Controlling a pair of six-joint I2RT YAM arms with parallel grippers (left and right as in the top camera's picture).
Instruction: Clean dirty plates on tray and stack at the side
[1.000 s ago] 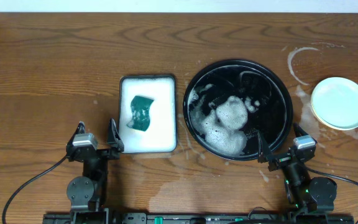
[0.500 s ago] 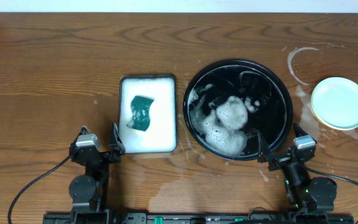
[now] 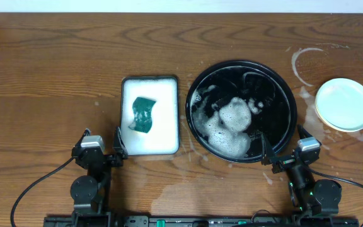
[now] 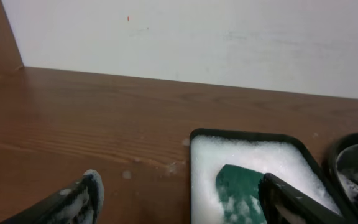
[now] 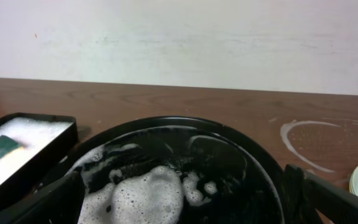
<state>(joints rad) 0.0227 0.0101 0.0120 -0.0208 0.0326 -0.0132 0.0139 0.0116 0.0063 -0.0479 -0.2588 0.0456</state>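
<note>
Both grippers are raised at the near edge of the table (image 3: 43, 75), jaws spread wide and empty: the left gripper (image 3: 99, 146) and the right gripper (image 3: 283, 153) hold nothing.

Just ahead of the right gripper lies the round black tray (image 3: 241, 63). Its near rim is close to the gripper's inner finger, and it carries only suds (image 3: 230, 126); no plate shows in it. The plates (image 3: 344, 104) are stacked ahead and to the right of that gripper, well clear of the tray, beside a wet ring (image 3: 307, 60) on the wood. The top one is pale mint-white and looks clean, and a yellowish edge peeks out beneath it. How many lie in the stack I cannot tell.

Ahead and slightly right of the left gripper is the rectangular tray (image 3: 150, 78) of foam, with the green sponge (image 3: 144, 115) lying loose on it.

Judging by this, the washing and stacking look done and what remains is parking. To do that well, keep both jaws apart and raised, draw straight back rather than sweeping sideways, and mind the right gripper's inner finger near the tray rim. A nudge there could slop suds onto the table or shift the tray toward the stack.
</note>
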